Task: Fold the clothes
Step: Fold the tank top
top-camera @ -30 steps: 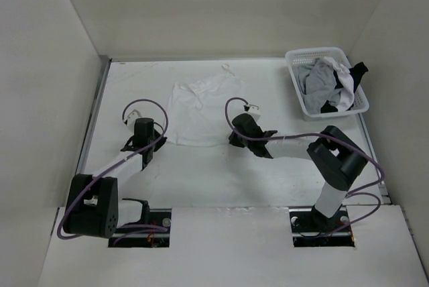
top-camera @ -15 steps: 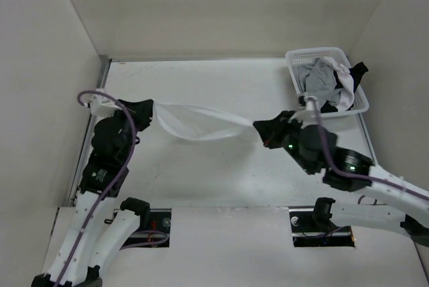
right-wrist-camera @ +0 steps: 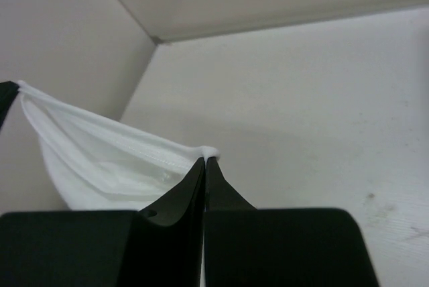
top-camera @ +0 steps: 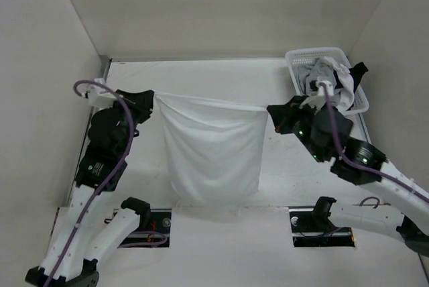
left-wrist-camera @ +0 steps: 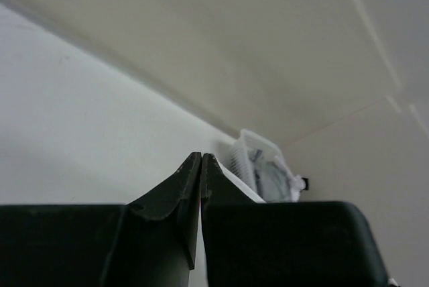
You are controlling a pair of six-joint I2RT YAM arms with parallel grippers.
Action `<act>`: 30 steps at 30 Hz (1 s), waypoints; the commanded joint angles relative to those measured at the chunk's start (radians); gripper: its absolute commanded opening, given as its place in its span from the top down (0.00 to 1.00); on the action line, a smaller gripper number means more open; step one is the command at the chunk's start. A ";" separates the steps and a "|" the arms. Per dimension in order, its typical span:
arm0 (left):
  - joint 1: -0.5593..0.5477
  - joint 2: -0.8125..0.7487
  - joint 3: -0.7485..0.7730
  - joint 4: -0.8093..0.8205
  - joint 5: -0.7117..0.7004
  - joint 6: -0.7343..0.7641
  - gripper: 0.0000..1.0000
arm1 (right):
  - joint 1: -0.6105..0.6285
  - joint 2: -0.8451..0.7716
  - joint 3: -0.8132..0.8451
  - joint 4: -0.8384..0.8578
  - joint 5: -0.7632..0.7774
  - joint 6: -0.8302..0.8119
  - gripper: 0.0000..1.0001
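Both left claw [top-camera: 151, 97] and right claw [top-camera: 270, 112] clench the white garment [top-camera: 213, 153], top edge taut, midair.

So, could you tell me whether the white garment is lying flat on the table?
No, the garment hangs like a curtain, its top corners pinched in both arms' jaws.

No readable text, label, brand, number or sign appeared on anything in any of the views.
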 commanded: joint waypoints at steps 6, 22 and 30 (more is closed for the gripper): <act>0.107 0.354 -0.053 0.190 0.045 -0.094 1.00 | -0.406 0.327 0.009 0.258 -0.454 -0.039 0.99; 0.127 0.452 0.071 0.315 0.121 -0.098 1.00 | -0.543 0.480 0.288 0.182 -0.544 -0.079 0.98; 0.124 0.351 -0.423 0.484 0.154 -0.128 0.99 | -0.511 0.405 -0.288 0.398 -0.555 0.065 0.98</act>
